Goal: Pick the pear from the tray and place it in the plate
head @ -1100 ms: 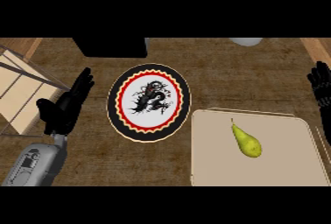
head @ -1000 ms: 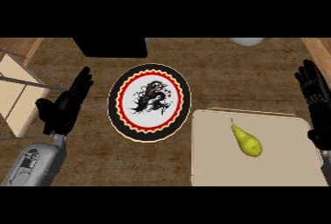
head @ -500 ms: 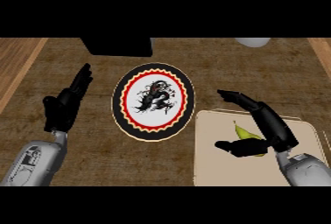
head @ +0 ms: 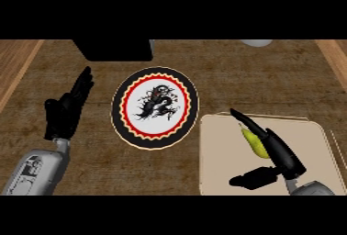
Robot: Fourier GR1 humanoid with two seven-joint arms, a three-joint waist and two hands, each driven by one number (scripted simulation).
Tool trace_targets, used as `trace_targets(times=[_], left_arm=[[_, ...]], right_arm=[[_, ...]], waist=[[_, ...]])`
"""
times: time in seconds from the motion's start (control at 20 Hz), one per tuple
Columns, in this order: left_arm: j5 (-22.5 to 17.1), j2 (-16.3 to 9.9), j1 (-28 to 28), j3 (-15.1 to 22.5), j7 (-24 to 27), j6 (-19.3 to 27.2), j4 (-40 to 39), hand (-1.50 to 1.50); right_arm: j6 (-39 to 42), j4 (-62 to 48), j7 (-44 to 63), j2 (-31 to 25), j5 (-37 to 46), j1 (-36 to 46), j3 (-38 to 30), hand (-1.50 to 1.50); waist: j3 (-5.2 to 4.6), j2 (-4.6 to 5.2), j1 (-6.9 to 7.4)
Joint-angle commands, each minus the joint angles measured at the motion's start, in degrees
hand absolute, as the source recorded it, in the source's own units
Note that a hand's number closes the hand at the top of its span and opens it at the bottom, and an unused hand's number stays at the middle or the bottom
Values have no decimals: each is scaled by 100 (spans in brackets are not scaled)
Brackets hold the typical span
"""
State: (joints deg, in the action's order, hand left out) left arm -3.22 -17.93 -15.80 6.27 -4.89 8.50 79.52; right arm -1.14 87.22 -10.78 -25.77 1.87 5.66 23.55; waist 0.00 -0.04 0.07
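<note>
Lighting: even, moderate, no glare. Brown wood-grain table [head: 257, 87] dim, grainy. Shadows faint. Black-rimmed round plate [head: 155, 108] appeared vertically stretched.

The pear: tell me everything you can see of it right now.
The pear is yellow-green with a smooth skin, lying flat on the beige tray at the right of the counter, narrow end pointing away from the robot. The right hand reaches over it, straight fingers along its right side hiding part of it, thumb below its wide end. Whether the hand touches it cannot be told. It lies apart from the plate.
</note>
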Motion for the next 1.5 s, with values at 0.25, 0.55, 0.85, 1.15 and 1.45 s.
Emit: trace_targets(times=[0.25, 0.55, 0.85, 1.15, 1.45], left_arm=[[221, 110, -81, -50, 47, 61, -139, 0], [158, 116, -106, -45, -25, -96, -31, 0], [67, 54, -196, -320, -142, -300, -133, 0], [202, 268, -155, -475, 314, -435, -466, 0], [439, 244, 58, -280, -532, -332, 627, 0]], right_arm=[[910, 955, 1315, -1408, 104, 487, -722, -150], [2307, 836, 2602, -2030, -123, 1247, -508, -150], [3031, 484, 3171, -1774, -8, 1702, -513, -150], [3558, -114, 2904, -1245, 432, 1777, -789, -150], [3477, -122, 2849, -901, 1334, 1431, -341, -150]], waist=[[-12, -2, -57], [-11, 13, 46], [-4, 9, 25], [-2, 13, 7], [2, -3, 18]])
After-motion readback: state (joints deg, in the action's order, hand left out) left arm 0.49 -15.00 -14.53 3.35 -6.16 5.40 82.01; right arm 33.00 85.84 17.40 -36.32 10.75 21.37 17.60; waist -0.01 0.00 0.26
